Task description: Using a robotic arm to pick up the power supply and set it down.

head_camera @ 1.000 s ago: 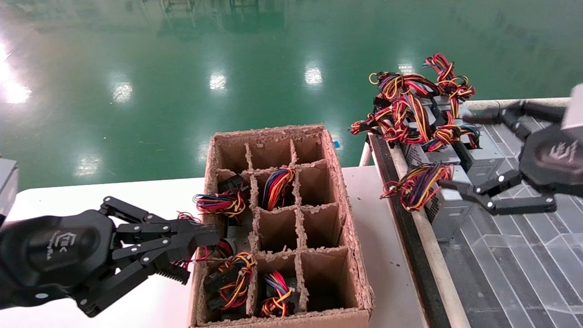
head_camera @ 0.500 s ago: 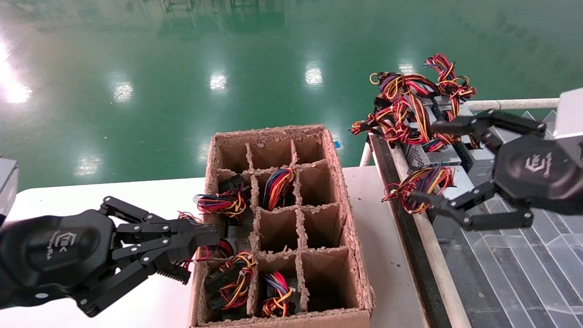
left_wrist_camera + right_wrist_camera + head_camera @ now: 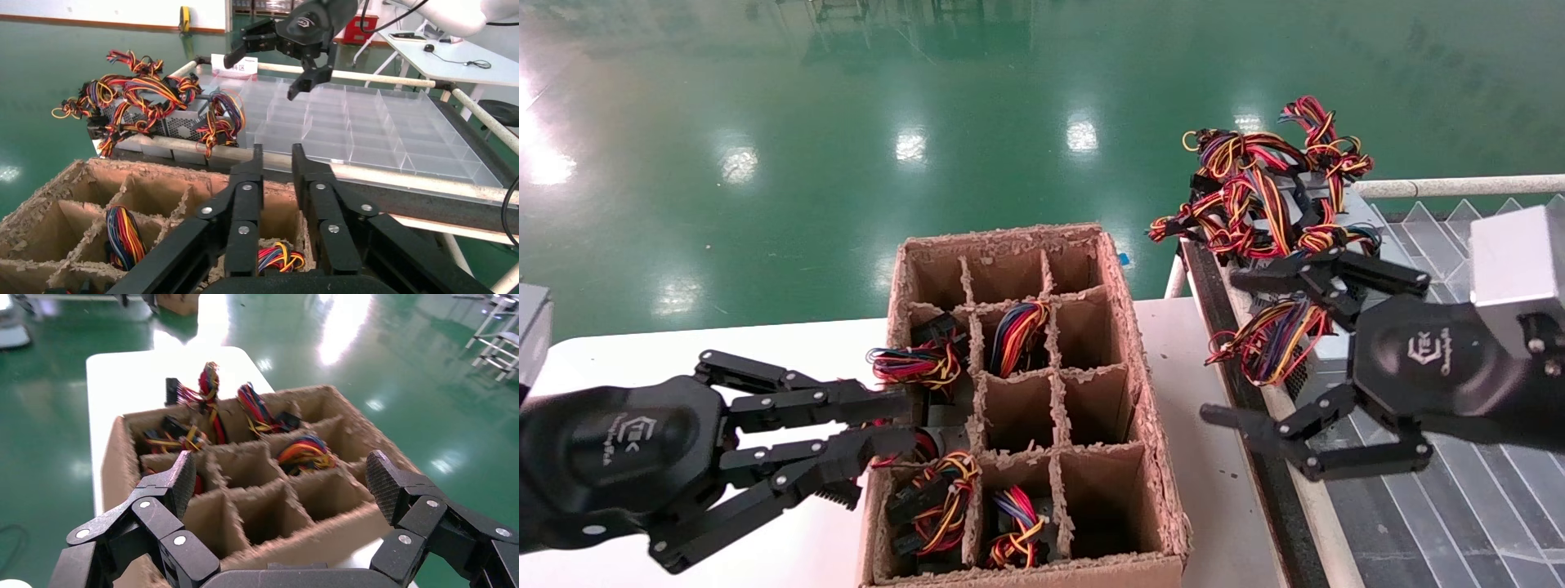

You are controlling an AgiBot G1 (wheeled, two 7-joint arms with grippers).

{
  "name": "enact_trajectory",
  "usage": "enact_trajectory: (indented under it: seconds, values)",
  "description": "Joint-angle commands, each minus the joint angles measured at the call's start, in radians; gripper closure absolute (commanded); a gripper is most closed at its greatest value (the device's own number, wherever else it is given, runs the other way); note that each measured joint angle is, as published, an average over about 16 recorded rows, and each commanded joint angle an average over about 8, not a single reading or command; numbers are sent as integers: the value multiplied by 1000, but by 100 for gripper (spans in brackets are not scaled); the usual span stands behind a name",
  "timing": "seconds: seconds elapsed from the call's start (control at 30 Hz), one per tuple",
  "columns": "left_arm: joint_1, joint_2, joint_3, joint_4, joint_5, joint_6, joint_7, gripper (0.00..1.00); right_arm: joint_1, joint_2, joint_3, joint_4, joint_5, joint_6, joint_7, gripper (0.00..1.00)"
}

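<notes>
Right pincer (image 3: 1250,351) has swung off the conveyor tray at the right of the head frame, toward centre. It was over the grey boxes a second ago; now it hangs above the tray's near rail, next to the box (image 3: 1124,343). Jaws spread wide, nothing between them. The right wrist view confirms: wide-open fingers (image 3: 174,484) framing the box (image 3: 343,523) cells, empty.

Power supply (image 3: 1324,347) is unmoved on the tray (image 3: 1483,506), centre right of the head frame, wire bundle hanging over the rail. The upper finger now sits just above it, the lower one well below on the rail side. The other supplies (image 3: 1275,192) sit behind it, upper right.

Left pincer (image 3: 887,420), lower left of the head frame, has opened slightly from near-closed to a narrow gap. It sits at the box's left wall above the tabletop (image 3: 682,351), holding nothing.

Read: no grasp made. Either the right arm is lining up on the supply from the rail side, or it has left without it. Pick not yet done; the supply has to be gripped before any set-down.
</notes>
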Motion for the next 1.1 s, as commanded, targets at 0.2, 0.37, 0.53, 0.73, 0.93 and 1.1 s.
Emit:
enact_trajectory:
  seconds: [0.2, 0.37, 0.53, 0.73, 0.93, 1.1]
  values:
    - [0, 0, 0, 0, 0, 0, 0, 0, -35, -22, -1, 3, 56, -15, -2, 0]
    - [0, 0, 0, 0, 0, 0, 0, 0, -60, -38, -1, 6, 95, -26, -4, 0]
    - [0, 0, 0, 0, 0, 0, 0, 0, -84, -53, -2, 8, 134, -36, -6, 0]
    - [0, 0, 0, 0, 0, 0, 0, 0, -113, -71, -2, 11, 180, -48, -8, 0]
    - [0, 0, 0, 0, 0, 0, 0, 0, -141, -89, -3, 13, 224, -60, -10, 0]
    - [0, 0, 0, 0, 0, 0, 0, 0, -158, -99, -2, 14, 251, -67, -11, 0]
